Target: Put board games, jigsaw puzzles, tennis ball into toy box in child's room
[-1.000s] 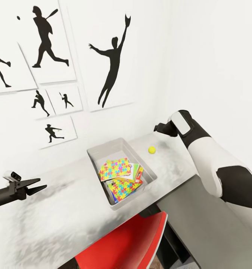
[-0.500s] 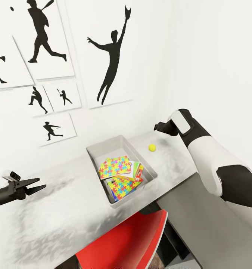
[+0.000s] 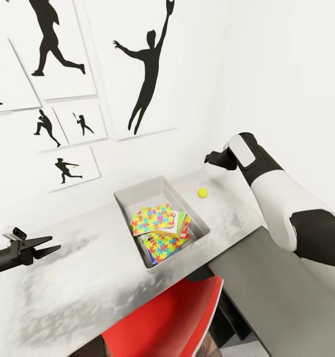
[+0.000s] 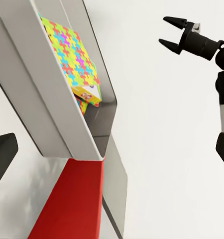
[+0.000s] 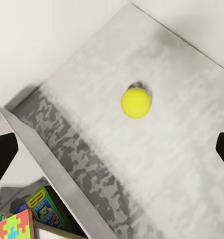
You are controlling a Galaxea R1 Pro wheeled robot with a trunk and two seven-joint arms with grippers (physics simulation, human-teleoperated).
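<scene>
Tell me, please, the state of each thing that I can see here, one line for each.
Tennis ball: loose on the table, outside the toy box.
Toy box: no lid, holding toys.
Jigsaw puzzles: lying in the box.
Left claw: open, empty.
Right claw: open, empty, above the table near the ball.

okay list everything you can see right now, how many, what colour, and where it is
Toy box: one, light grey, on the table.
Puzzles: two, multicoloured, inside the toy box.
Board games: at least two, edges showing under the puzzles.
Ball: one, yellow-green, on the table beside the box.
Table: one, white.
Chair: one, red, under the table.
Pictures: several, black silhouettes, on the wall.
Left end effector: open, above the table.
Right end effector: open, above the ball.
</scene>
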